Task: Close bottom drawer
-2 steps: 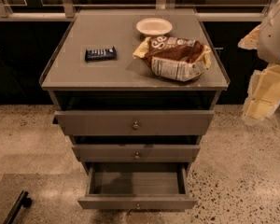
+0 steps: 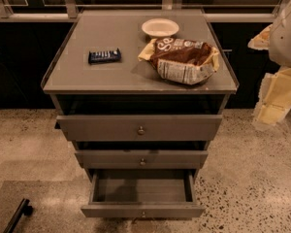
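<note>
Dim, warm light here, falling from above: the worktop carries a soft sheen on its grey surface, and the bag throws a shadow to its left. Deep shade under the worktop's lip. The far background is nearly black. At the right edge the hand glows pale, washed out. Inside, the bottom drawer sits dusky.

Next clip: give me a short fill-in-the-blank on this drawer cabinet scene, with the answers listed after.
The cabinet has ____ drawers.
The bottom drawer is pulled out farthest, and its box looks ____ inside.
In the view, the blue snack bar lies to the ____ of the chip bag.
The claw hangs at the view's ____ edge, touching no drawer.
Missing words: three; empty; left; right.
</note>
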### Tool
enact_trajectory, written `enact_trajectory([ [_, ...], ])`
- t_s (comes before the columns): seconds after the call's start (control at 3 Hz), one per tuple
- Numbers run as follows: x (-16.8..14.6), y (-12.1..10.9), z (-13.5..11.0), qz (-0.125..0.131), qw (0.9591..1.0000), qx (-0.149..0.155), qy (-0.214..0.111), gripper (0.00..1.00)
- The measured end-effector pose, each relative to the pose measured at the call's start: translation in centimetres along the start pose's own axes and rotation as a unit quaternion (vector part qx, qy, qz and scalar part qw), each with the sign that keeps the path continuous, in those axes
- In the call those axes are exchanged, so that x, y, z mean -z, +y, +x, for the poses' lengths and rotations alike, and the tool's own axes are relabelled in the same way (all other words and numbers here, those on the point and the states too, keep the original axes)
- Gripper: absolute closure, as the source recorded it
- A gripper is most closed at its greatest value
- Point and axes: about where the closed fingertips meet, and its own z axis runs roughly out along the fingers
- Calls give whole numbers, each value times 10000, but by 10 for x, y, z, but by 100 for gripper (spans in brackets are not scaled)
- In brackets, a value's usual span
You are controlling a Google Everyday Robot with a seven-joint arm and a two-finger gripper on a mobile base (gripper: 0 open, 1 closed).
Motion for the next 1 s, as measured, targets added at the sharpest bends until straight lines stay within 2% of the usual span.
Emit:
enact_trajectory([
  [0.33, -24, 19, 20, -39, 9996, -12, -291, 0],
  [0.67, -103, 57, 67, -411, 9936, -373, -984, 0],
  [1.0, -201, 100, 107, -718, 9736, -1010, -1915, 0],
])
